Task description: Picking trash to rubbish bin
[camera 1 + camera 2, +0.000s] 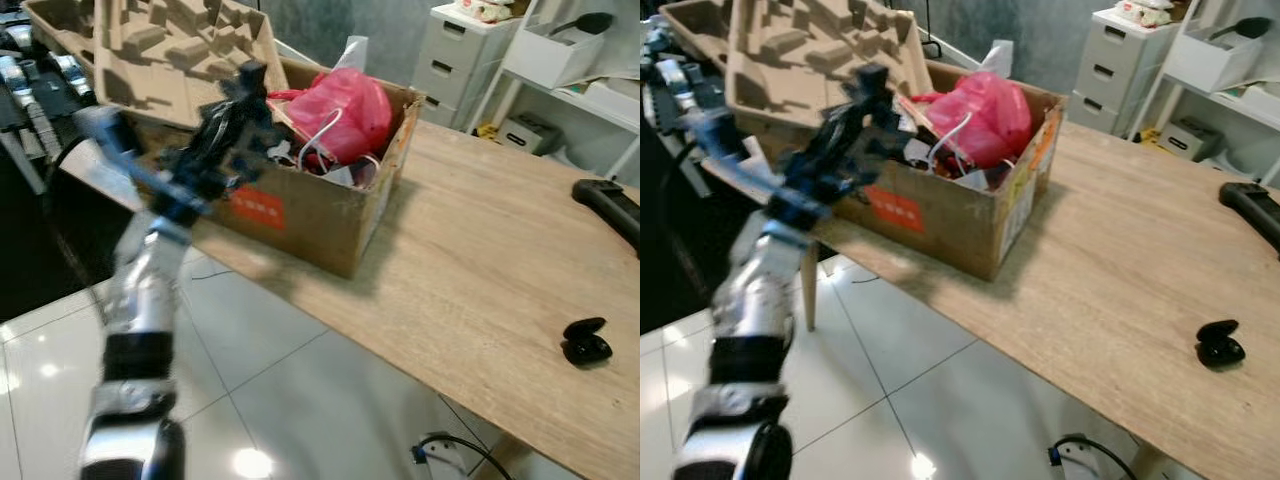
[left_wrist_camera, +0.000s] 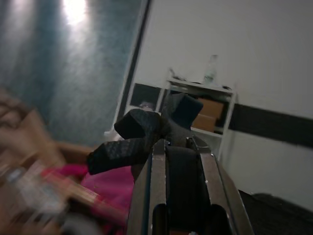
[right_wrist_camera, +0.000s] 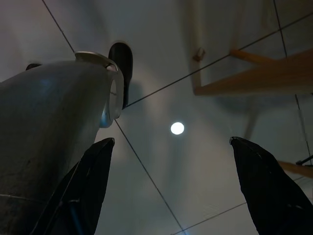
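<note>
We hold our left gripper (image 1: 245, 85) over the box (image 1: 330, 225) — fingers shut on a black, lobed object; the right gripper (image 3: 171, 186) hangs wide over the floor (image 3: 195, 147) — idle.

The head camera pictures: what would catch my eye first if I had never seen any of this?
Probably the bright pink plastic bag bulging out of the open brown cardboard box, which sits at the corner of the pale wooden table. Next, the robot's blurred silver left arm raised beside that box, its black left end effector up at the rim. A small black earbud case lies open near the table's front edge.
</note>
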{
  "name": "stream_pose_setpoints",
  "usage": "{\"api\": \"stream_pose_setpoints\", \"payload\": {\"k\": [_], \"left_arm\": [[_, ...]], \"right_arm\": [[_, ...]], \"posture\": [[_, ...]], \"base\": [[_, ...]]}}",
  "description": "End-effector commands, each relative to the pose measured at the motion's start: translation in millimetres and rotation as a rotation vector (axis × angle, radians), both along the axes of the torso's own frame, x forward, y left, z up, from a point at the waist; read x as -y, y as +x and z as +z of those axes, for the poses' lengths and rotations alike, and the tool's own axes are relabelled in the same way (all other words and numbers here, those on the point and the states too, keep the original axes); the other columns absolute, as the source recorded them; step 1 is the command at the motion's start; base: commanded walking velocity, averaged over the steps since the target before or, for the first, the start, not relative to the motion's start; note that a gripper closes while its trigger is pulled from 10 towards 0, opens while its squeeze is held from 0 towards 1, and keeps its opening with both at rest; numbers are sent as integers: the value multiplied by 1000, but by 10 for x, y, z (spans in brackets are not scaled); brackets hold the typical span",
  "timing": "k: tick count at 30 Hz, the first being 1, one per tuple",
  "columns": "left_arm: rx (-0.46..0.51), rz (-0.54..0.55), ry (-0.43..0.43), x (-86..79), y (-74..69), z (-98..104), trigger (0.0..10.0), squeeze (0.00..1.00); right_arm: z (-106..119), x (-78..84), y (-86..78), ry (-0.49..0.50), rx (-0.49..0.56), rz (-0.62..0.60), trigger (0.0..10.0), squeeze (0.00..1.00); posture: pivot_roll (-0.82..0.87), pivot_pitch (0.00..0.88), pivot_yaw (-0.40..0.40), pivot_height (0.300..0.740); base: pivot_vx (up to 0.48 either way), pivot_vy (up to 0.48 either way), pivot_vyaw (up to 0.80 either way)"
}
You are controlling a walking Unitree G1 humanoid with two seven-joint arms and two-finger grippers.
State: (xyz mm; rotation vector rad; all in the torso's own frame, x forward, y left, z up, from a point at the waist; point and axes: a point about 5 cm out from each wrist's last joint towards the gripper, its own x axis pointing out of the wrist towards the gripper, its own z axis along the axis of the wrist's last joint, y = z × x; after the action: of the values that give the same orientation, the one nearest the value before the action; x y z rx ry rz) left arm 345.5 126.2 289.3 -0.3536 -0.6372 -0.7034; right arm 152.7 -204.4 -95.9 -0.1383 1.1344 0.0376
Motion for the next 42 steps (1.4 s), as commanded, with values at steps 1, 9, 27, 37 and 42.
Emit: {"api": "stream_pose_setpoints", "payload": {"k": [1,9,27,37,42], "left_arm": [[4,1,29,89,18,-10,10000,0],[36,145,178,331,152,30,10000,0],[-39,395,229,250,432,-40,10000,1000],[128,413,157,-68,322,334,10000,0],[149,300,71,-191,220,427,10000,0]], "right_arm": [[-56,-36,-134,13,-45,-2,10000,0],[-102,-50,-269,19,-67,-28,10000,0],[-97,-22,-269,13,-61,-40,10000,0],[-76,-18,-203,12,-48,-29,10000,0],[-72,-31,-186,14,-45,-25,10000,0]], "posture": [[63,142,0,740],[38,161,21,740],[14,150,21,740],[35,129,16,740],[39,130,15,740]], "base": [[0,0,0],[0,0,0],[0,0,0],[0,0,0],[0,0,0]]}}
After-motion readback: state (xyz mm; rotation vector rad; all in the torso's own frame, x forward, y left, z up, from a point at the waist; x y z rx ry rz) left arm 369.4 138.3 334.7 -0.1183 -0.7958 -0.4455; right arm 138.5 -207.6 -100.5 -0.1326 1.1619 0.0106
